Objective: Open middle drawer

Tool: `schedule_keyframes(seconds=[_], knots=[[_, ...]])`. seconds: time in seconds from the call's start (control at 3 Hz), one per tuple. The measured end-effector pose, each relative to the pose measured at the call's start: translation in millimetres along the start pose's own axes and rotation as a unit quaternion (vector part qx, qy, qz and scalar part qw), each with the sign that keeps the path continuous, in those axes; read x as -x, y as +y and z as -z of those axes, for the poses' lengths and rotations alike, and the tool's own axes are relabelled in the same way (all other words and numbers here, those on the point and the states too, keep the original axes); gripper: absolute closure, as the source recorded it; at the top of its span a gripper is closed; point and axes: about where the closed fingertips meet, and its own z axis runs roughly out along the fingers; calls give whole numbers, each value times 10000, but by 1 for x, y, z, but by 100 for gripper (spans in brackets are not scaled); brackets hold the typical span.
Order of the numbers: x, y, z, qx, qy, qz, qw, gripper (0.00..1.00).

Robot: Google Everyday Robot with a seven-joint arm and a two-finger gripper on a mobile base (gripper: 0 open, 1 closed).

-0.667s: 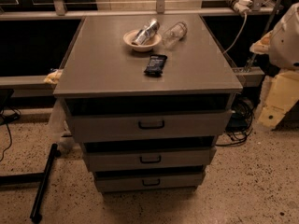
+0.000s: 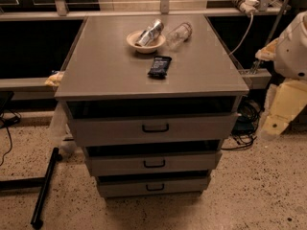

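The grey-beige cabinet (image 2: 110, 71) has three drawer fronts stacked below its top. The middle drawer (image 2: 192, 163) is the medium-sized front, with a small black bar handle (image 2: 154, 164). It sits between the tallest top drawer (image 2: 201, 127) and the smallest bottom drawer (image 2: 187, 186). All three fronts look pushed in. My gripper (image 2: 271, 127) hangs at the end of the white and cream arm (image 2: 292, 51), right of the cabinet. It is higher than the top drawer and well clear of the handles.
On the cabinet top are a bowl (image 2: 145, 41) holding a can, a clear bottle (image 2: 179, 34) lying on its side, and a dark snack packet (image 2: 159, 66). Cables (image 2: 244, 123) lie at the right. A black pole (image 2: 44, 188) lies on the speckled floor at the left.
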Motion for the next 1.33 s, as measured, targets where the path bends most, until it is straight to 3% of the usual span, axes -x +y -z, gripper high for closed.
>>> schedule_keyframes(seconds=[0.33,0.67,1.0,1.33], knots=[[-1,14,-38,55,-204,12,9998,0],[-2,31,-114,317,-493,-29,9983,0],[-1,51,-201,731,-818,-128,9939,0],[-1,51,-199,724,-811,-122,9940,0]])
